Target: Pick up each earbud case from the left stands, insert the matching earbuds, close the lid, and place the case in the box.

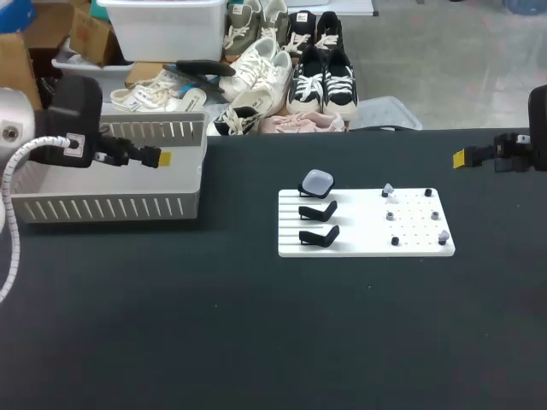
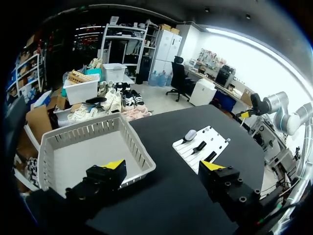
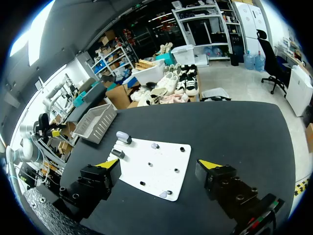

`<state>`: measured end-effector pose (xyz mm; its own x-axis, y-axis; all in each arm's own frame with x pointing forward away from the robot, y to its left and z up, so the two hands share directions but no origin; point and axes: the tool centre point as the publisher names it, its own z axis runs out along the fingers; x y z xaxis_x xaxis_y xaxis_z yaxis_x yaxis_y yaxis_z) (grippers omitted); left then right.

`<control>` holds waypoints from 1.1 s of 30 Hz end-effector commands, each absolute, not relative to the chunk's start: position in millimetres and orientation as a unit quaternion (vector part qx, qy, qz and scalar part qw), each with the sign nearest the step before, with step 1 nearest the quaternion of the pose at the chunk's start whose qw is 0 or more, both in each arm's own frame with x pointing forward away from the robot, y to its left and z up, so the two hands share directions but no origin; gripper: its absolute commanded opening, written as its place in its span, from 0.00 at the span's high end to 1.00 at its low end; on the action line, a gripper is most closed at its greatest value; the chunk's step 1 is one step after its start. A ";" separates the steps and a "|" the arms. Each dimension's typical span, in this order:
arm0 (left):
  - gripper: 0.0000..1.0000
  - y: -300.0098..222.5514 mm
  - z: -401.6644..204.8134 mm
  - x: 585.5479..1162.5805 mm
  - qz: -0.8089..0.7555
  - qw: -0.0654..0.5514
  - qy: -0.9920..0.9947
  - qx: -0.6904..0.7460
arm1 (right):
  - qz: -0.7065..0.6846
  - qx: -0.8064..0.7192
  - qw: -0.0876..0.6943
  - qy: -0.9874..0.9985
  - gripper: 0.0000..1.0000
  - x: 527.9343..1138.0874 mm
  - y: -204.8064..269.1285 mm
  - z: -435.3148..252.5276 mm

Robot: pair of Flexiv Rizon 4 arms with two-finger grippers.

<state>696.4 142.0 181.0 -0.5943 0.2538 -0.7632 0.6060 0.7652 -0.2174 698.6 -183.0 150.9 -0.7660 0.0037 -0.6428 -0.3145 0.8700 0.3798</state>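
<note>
You'll find the earbud case (image 1: 317,181) just above centre in the head view, on the rearmost stand at the white board's (image 1: 367,243) left end, its longer side running roughly left to right. Your left gripper (image 2: 163,165) hangs over the box (image 1: 111,207) at upper left, fingers spread wide, holding nothing. Your right gripper (image 3: 158,163), far right, is likewise spread and touches nothing.

No legible text or labels.
</note>
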 end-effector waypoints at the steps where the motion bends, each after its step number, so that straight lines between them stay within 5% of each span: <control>1: 0.00 139.0 184.4 702.4 -0.290 0.372 0.825 0.312 | 0.244 -0.088 0.331 0.908 0.00 699.5 -184.8 150.2; 33: 0.00 74.7 156.5 743.6 -0.319 0.346 0.665 0.580 | 0.244 -0.088 0.331 0.908 0.00 699.5 -184.8 150.2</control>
<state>730.6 82.4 163.0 -0.0928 0.5485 -0.8310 0.9770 0.2112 0.0303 698.6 -183.0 150.9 -0.7661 0.0036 -0.6428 -0.3145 0.8700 0.3797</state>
